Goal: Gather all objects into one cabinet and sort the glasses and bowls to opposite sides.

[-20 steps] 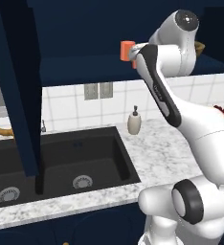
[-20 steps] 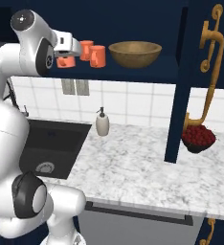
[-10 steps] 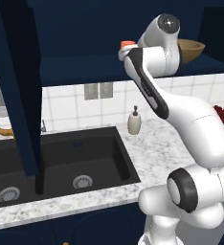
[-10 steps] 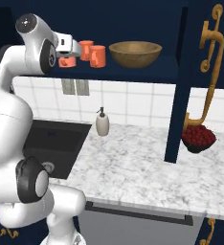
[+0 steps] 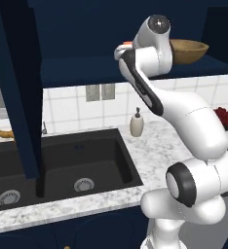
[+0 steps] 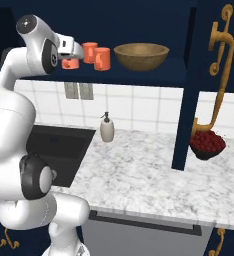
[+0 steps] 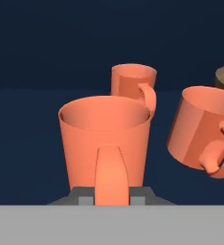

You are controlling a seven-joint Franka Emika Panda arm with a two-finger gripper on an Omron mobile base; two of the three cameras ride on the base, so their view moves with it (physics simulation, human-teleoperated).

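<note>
The tool [image 6: 72,56] is clamped on an orange mug [image 7: 105,143] at the cabinet shelf [image 6: 139,75], beside two other mugs [image 6: 97,55] and the wooden bowl [image 6: 141,56].

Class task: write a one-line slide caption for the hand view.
Gripper shut on an orange mug, two more mugs behind it.

You get flat, even rendered light with some glare and blown highlights on the arm. The cabinet interior [image 6: 154,75] stays dim and navy, while the marble counter [image 6: 139,170] and tiles read bright. Shadows are soft. In the hand view the nearest mug [image 7: 104,143] looks slightly soft-edged and enlarged.
</note>
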